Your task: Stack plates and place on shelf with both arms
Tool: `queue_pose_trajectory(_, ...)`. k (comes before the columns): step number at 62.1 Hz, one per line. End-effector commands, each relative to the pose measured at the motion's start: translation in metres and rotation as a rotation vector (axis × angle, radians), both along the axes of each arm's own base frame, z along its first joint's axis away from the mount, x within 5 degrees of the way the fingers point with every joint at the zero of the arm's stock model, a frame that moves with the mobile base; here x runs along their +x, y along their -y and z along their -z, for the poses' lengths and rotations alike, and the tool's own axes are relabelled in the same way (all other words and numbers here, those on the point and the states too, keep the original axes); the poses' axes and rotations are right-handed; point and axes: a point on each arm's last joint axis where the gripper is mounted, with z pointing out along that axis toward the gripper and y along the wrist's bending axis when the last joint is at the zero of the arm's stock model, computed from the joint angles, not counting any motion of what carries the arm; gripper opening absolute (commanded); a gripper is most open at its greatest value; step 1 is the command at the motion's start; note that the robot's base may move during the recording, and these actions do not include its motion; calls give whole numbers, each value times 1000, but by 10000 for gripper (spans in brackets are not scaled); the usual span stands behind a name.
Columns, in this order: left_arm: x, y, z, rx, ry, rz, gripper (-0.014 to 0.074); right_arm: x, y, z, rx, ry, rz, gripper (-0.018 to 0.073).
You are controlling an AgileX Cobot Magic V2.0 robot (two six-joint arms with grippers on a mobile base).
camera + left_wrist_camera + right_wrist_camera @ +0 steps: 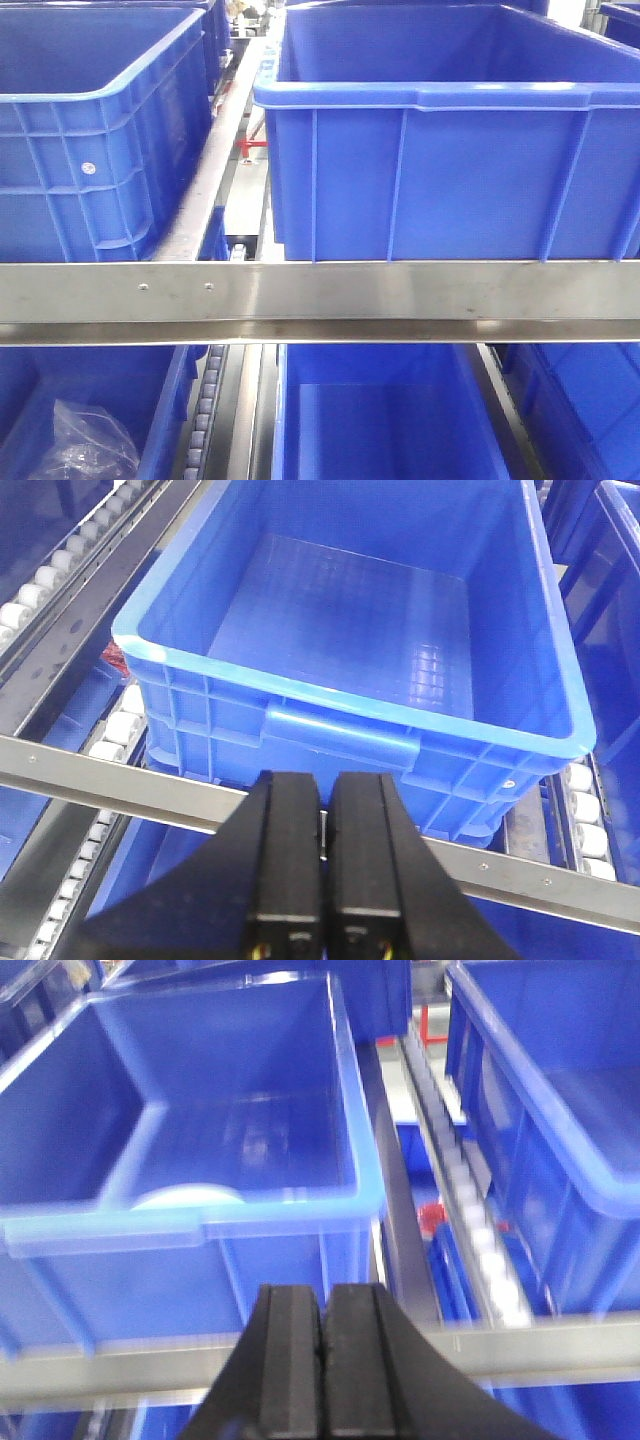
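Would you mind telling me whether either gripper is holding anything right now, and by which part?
Nothing is held: the left gripper and right gripper are both shut and empty.

Big saturated-blue plastic crates [440, 150] with ribbed walls fill the brushed grey stainless-steel shelf [320, 295]. Its roller tracks [110, 730] carry whitish rollers. A pale bluish-white round plate [188, 1196] shows inside one crate. Both gripper fingers [290, 860] are matte black.

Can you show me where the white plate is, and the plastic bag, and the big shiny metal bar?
plate [185, 1197]: right wrist view, its pale rim inside the crate.
plastic bag [85, 440]: front view, its crinkled middle.
metal bar [400, 292]: front view, its flat front face.
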Motion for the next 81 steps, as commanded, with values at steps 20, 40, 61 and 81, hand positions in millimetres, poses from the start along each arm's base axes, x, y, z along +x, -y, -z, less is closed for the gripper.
queue_pose_trajectory(20,2,2,-15,1,96,20,90,-12,1,65,-9,205,9,52)
queue_pose_trajectory(40,2,2,-15,1,96,20,90,-10,1,84,-10,253,9,52)
queue_pose_trajectory(61,2,2,-15,1,96,20,90,-10,1,84,-10,251,9,52)
queue_pose_trajectory(81,2,2,-15,1,96,20,90,-10,1,84,-10,251,9,52)
